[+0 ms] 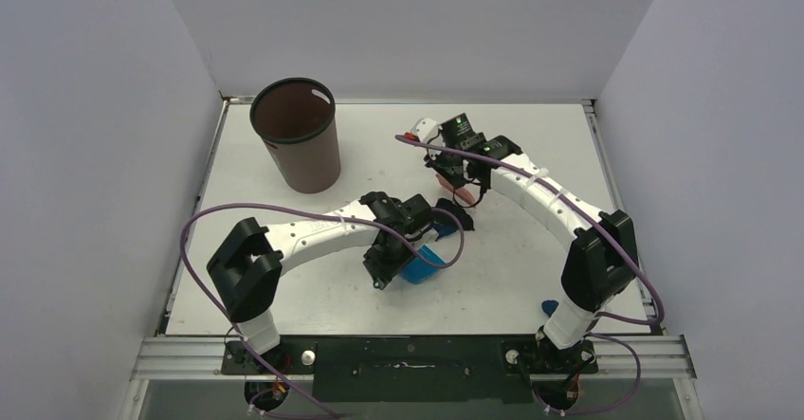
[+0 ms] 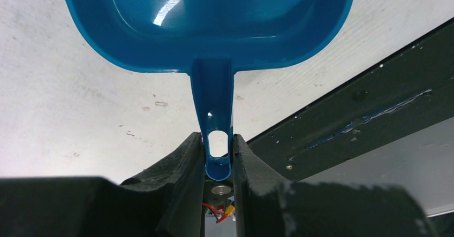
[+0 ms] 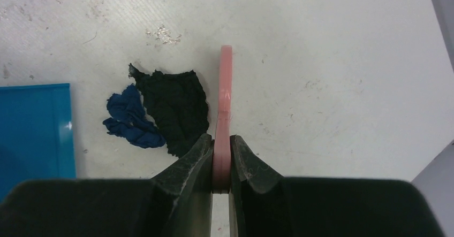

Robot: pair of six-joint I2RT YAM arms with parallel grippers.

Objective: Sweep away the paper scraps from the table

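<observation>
The sweeping step is in hand: the left gripper (image 2: 217, 140) is gripping the handle of the blue dustpan (image 2: 214, 23), fingers closed narrow on the handle's end, and is holding the pan low over the table (image 2: 64, 114). The right gripper (image 3: 220, 140) is pinching the pink hand brush (image 3: 225, 87), its fingers tight against both flat sides of the handle. The bristles are not showing in the wrist view.

The paper scraps (image 3: 160, 111), one black and one dark blue, are lying touching each other on the table just beside the dustpan's edge, between that edge and the brush. Nothing is showing inside the part of the pan in view, so the gathering is looking not yet done.

The next move is probably calling for the brush to be drawn across toward the dustpan, pushing both scraps over its edge, while the pan is being kept flat on the table so the paper is not slipping beneath it.

A brown bin (image 1: 296, 136) is standing well apart from the dustpan on its far left. A small blue bit (image 1: 549, 306), possibly another scrap, is lying well apart from the dustpan on the near right. Nothing is standing between the scraps and the dustpan
</observation>
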